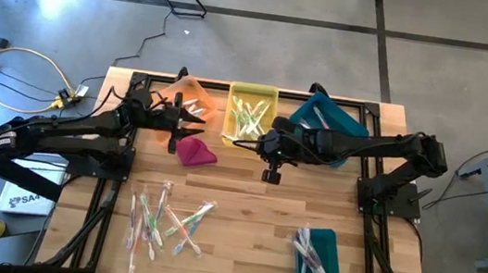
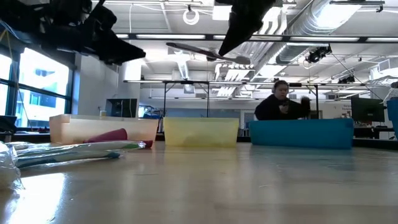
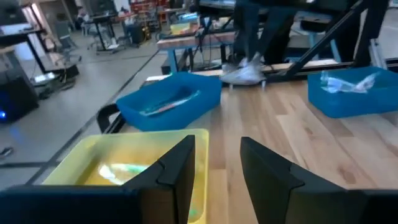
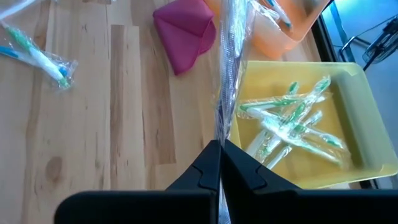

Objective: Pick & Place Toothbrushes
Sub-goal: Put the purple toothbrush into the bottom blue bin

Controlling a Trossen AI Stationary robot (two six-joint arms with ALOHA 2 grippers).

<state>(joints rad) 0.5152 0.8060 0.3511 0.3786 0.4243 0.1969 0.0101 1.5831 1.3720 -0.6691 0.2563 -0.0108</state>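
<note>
Toothbrushes [image 1: 168,220] partly loose on worktop [image 1: 252,221]; right claw [image 4: 219,149] clamped on one clear-wrapped brush [image 4: 229,62] by yellow bin [image 4: 367,134], prob. sorting by colour; left claw [image 3: 214,168] apart, empty, over orange bin [image 1: 189,92].

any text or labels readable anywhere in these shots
"SA": dark letters on a white box or sheet lying on the floor beside the table's left edge, in the high view; the rest of the print is cut off by the left arm's frame and too small to read.
Toothbrushes' wrappers in the yellow bin: no print that can be read.
Orange bin, teal bins: no labels seen.
Room behind, low view: screens and signs too blurred to read.
</note>
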